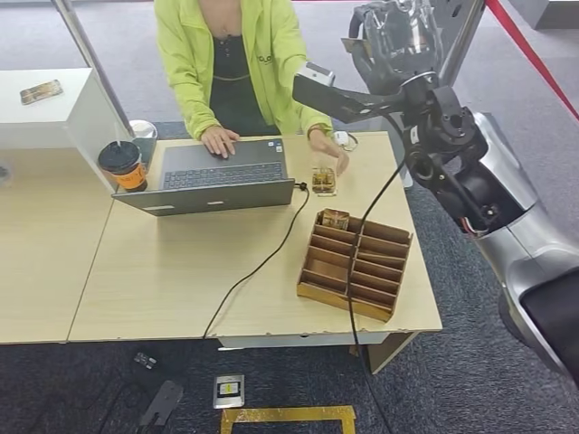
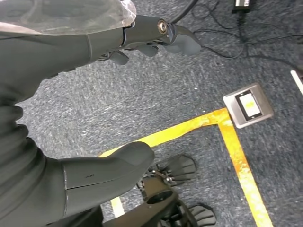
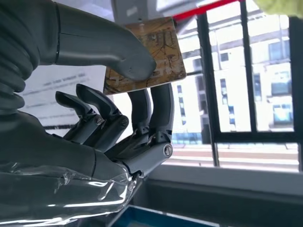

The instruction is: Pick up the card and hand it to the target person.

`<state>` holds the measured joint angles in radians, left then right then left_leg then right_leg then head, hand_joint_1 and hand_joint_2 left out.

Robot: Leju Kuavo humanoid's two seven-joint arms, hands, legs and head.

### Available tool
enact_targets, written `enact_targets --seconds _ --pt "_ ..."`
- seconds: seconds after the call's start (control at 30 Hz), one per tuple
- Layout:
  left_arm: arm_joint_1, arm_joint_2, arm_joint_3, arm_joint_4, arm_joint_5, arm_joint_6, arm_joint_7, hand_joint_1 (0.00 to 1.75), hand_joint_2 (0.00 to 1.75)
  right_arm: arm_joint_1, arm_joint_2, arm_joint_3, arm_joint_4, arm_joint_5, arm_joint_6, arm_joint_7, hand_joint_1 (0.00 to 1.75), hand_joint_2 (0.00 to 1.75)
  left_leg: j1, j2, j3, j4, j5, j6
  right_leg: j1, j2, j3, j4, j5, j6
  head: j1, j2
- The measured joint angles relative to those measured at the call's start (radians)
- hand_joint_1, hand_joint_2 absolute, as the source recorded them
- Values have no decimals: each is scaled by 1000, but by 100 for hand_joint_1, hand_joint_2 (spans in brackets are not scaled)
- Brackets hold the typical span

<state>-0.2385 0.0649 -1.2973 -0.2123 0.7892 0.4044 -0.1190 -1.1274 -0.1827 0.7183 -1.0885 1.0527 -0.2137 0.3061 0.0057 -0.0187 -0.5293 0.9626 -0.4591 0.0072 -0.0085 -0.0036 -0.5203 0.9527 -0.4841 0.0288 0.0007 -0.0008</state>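
My right hand [image 3: 118,104] holds a flat brown card with dark line patterns [image 3: 157,52]. My thick grey thumb [image 3: 107,47] presses on one side of the card and my dark fingers [image 3: 157,109] press on the other side. The card is pinched tight between them. From my head view, my right arm is lifted up high on the right, above the far corner of the light wooden table [image 1: 171,262]. Behind my hand in the right wrist view are big windows with dark frames [image 3: 250,71].

My left hand [image 2: 118,109] hangs down over the grey carpet floor [image 2: 178,85]. It holds nothing. Its thumb and fingers are apart, with open space between them. A yellow tape line [image 2: 228,142] runs across the carpet below it, next to a small silver floor box [image 2: 248,105].

A person in a bright yellow-green jacket [image 1: 273,54] sits at the far side of the table. One of the person's hands rests on an open grey laptop [image 1: 218,176]. The other hand [image 1: 331,149] reaches to a small brown card on the table [image 1: 324,183]. Near that card sits a brown wooden tray with many slots [image 1: 355,262]. One more card stands in its far corner slot [image 1: 334,218]. A black cable [image 1: 260,262] runs from the laptop off the table edge. A paper cup with a black lid [image 1: 123,165] stands just beside the laptop.
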Motion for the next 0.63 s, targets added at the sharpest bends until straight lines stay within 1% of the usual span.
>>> enact_targets --seconds 0.17,0.33,0.5,0.63 --pt "-2 -5 -5 0 7 4 0 0 175 -15 99 56 215 53 -1 29 175 175 0 0 0 0 0 0 1 0 -1 0 0 0 -1 0" --pt "5 -5 -17 0 15 8 0 0 175 -31 176 103 362 106 20 61 175 175 0 0 0 0 0 0 1 0 -1 0 -1 0 -1 0" --pt "14 -5 -21 0 17 13 -1 0 175 -46 226 140 463 128 30 76 175 175 0 0 0 0 0 0 0 0 -1 0 -1 0 -1 0" --pt "18 -5 -25 0 16 14 -1 0 175 -50 245 160 513 138 38 88 175 175 0 0 0 0 0 0 0 0 -1 0 0 0 -1 0"
